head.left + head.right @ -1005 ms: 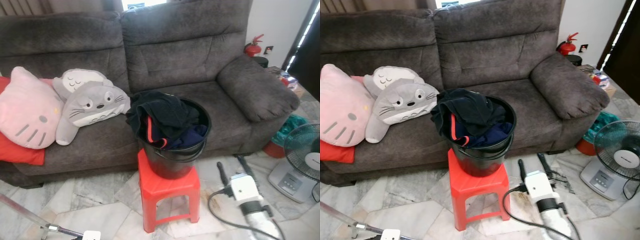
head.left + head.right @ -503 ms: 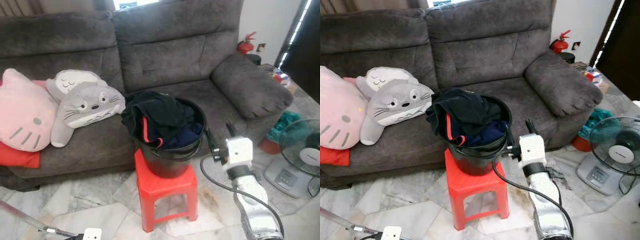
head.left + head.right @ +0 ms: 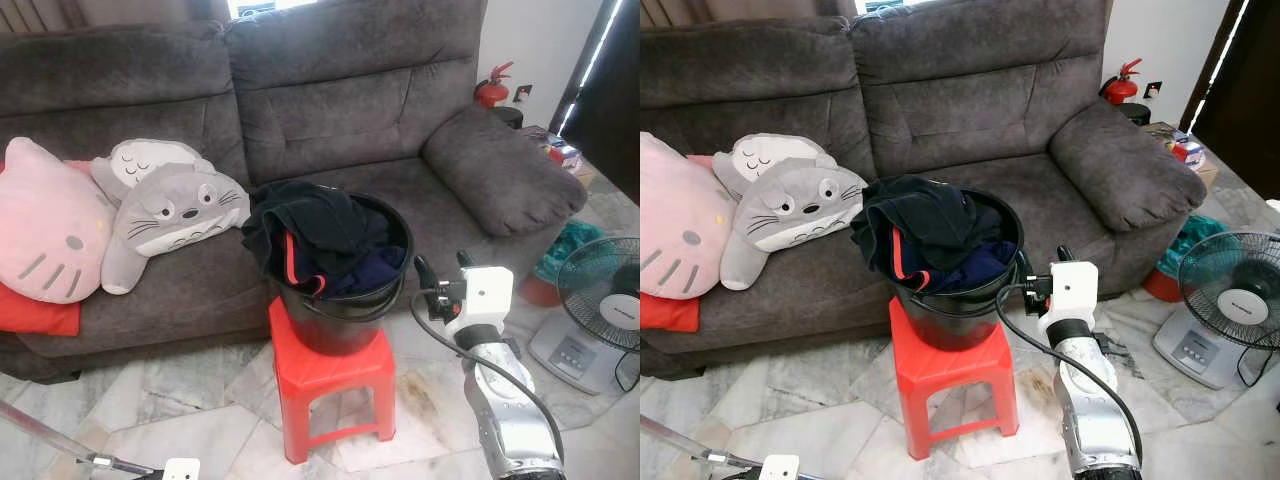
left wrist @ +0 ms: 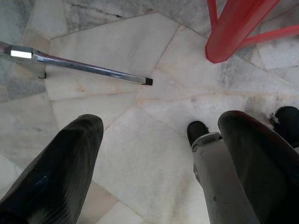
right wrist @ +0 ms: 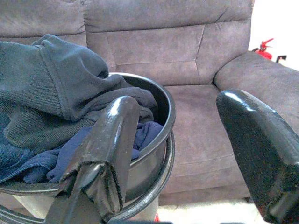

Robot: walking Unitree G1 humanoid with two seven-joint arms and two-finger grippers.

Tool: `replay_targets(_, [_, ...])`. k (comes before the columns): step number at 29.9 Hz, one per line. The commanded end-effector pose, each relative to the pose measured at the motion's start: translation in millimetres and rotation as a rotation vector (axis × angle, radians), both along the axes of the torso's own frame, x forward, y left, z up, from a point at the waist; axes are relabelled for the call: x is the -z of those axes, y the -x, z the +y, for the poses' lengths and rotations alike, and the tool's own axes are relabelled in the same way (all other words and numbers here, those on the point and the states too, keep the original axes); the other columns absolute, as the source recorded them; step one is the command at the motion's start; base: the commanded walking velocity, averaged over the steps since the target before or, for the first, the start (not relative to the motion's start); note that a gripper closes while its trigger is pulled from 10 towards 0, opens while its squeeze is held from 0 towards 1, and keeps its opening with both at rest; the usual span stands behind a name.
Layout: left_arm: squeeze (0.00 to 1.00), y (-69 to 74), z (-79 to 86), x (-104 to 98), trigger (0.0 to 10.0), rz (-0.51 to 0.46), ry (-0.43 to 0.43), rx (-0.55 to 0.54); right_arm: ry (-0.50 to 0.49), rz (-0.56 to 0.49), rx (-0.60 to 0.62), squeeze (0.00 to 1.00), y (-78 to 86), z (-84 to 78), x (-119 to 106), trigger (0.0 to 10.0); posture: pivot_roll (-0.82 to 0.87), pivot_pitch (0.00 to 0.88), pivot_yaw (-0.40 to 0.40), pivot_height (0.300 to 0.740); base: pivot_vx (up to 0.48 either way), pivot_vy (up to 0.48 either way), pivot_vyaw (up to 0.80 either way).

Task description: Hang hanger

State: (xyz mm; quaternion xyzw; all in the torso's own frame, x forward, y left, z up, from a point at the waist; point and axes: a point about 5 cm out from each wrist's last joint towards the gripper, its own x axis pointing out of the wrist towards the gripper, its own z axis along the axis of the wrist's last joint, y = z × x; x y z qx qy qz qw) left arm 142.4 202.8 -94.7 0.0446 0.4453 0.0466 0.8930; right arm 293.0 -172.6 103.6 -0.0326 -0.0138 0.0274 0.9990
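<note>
A black bucket (image 3: pixel 345 325) heaped with dark clothes (image 3: pixel 318 232) stands on a red plastic stool (image 3: pixel 330 375) in front of a grey sofa (image 3: pixel 350 100). My right gripper (image 3: pixel 441 263) is raised just right of the bucket's rim, level with it, open and holding nothing. The right wrist view looks past its two fingers (image 5: pixel 110 144) at the rim and a navy and grey garment (image 5: pixel 51 88). My left gripper (image 4: pixel 161 119) hangs low over the marble floor, open with nothing between its fingers. I can make out no hanger.
A thin metal bar (image 4: pixel 88 69) lies on the floor at my lower left. Pink and grey plush cushions (image 3: pixel 165 210) lie on the sofa's left seat. A standing fan (image 3: pixel 600 315) and a teal bundle (image 3: pixel 575 245) are at the right, a red fire extinguisher (image 3: pixel 492 90) behind.
My right arm has risen from low over the floor to the right side of the bucket's rim. The view has shifted slightly. The bucket and stool stay put.
</note>
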Motion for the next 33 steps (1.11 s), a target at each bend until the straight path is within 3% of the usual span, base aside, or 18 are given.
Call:
replay_targets(1, [0.0,4.2,5.8,1.1,10.0,0.021,-0.009,-0.024,-0.016,-0.012,-0.003,0.0,-1.4,2.1,-6.4,10.0,-0.24,0.0,0.08,0.732,0.0,0.0,0.0])
replay_targets(14, [0.0,2.7,4.5,0.9,10.0,0.02,-0.004,-0.026,-0.041,-0.006,0.009,0.0,-3.4,1.8,-9.4,10.0,-0.24,0.0,0.08,0.732,0.0,0.148,0.0])
replay_targets(33, [0.0,3.9,5.7,1.2,10.0,0.02,0.006,-0.058,-0.045,-0.013,0.004,0.0,-7.9,3.4,-12.9,10.0,-0.23,0.0,0.078,0.732,0.0,0.0,0.0])
